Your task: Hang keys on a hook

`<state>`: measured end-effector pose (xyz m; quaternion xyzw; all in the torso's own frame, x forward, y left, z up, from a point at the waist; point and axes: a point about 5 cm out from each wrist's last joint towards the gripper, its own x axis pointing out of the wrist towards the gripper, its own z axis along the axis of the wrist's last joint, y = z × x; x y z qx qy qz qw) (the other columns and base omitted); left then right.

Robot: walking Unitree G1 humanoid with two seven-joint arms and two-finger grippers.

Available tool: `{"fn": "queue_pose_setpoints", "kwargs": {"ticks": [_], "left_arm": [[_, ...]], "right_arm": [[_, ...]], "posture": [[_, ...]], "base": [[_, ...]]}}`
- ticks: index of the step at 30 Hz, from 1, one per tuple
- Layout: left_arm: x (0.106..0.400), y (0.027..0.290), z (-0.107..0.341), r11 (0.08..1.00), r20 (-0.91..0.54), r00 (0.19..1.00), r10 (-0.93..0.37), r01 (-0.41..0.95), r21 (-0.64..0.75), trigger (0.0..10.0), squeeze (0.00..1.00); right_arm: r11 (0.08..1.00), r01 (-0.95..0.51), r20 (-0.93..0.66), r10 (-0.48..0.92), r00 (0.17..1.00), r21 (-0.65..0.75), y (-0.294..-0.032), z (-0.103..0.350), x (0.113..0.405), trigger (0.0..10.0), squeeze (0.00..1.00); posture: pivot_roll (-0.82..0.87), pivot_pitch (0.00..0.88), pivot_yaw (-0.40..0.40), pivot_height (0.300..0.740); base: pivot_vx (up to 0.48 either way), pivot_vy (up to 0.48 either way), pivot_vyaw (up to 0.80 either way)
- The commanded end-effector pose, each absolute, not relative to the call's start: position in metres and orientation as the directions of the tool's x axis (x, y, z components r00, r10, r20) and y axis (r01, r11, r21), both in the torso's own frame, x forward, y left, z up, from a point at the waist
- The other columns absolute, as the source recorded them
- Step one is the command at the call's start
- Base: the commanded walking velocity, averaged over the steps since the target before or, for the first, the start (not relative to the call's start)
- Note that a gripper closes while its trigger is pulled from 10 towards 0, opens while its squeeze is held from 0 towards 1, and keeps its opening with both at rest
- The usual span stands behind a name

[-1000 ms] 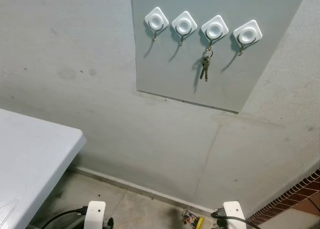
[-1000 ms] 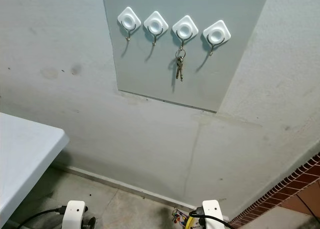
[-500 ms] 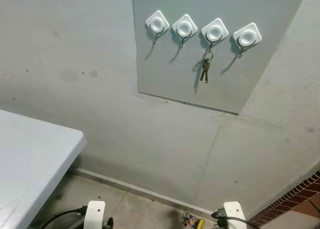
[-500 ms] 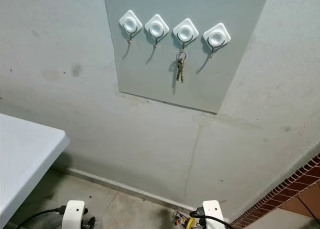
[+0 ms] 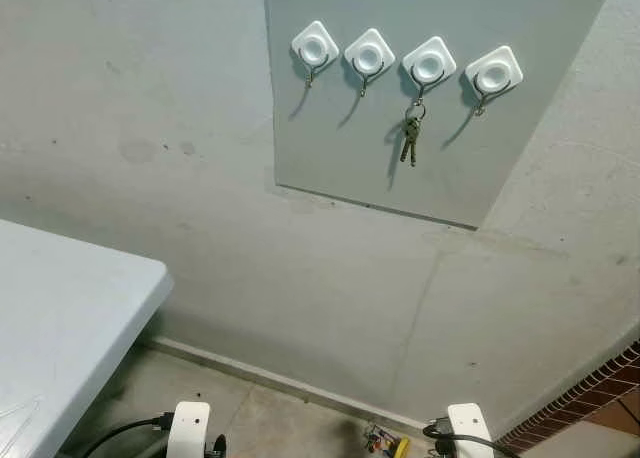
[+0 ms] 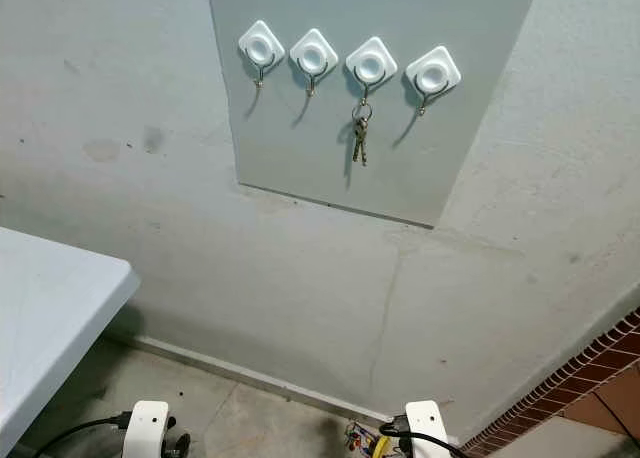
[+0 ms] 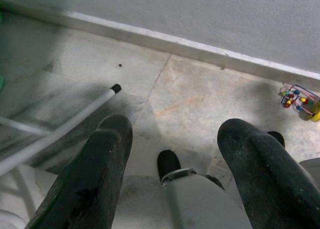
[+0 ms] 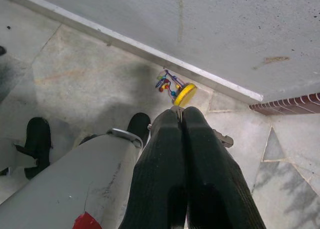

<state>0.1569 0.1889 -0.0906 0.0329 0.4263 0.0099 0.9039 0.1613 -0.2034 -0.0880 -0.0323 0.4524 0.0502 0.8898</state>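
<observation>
**Spotter:** What are you seeing on the wall right now?

**Operator:** I'm looking at a grey panel [image 5: 380, 168] in the upper middle of the head view, and I'm counting four white square hooks [image 5: 315, 48] running across it in one row. Some keys [image 5: 409, 138] are hanging from the third hook [image 5: 429, 61] counting from the left, dangling just below it against the panel. I'm counting one bunch there; the other three hooks are carrying nothing.

**Spotter:** And the arms?

**Operator:** Both are hanging low. I'm seeing two white wrist housings at the bottom edge of the head view, one for each arm. The left gripper [image 7: 172, 154] is pointing down at the tiled floor [image 7: 200, 99] with its two black fingers [image 7: 95, 174] standing well apart and nothing between them. The right gripper [image 8: 182, 119] is pointing down too, its two fingers [image 8: 160, 169] pressed together, gripping some other keys.

**Spotter:** Anything else around?

**Operator:** I'm seeing one white table [image 5: 60, 318] filling the lower left of the head view, one small colourful bead toy [image 8: 175, 86] lying on the floor by the skirting, and a strip of red brick [image 5: 590, 403] in the lower right corner.
</observation>
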Motion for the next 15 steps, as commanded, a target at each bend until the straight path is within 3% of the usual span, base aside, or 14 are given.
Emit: {"fn": "queue_pose_setpoints", "kwargs": {"ticks": [1,15], "left_arm": [[0.1592,0.1902,-0.0894,0.997,-0.764,0.644,0.044,0.017,0.072,10.0,0.00],[0.1581,0.1900,-0.0899,0.997,-0.767,0.640,0.043,0.016,0.069,10.0,0.00]], "right_arm": [[0.994,-0.107,-0.815,0.055,0.577,-0.008,-0.2043,-0.0889,0.1593,10.0,0.00],[0.994,-0.107,-0.817,0.054,0.574,-0.010,-0.2050,-0.0895,0.1575,10.0,0.00]], "posture": [[-0.07,0.000,-0.021,0.740],[-0.07,0.000,-0.022,0.740]], "base": [[0.000,0.000,0.00],[0.000,0.000,0.00]]}}
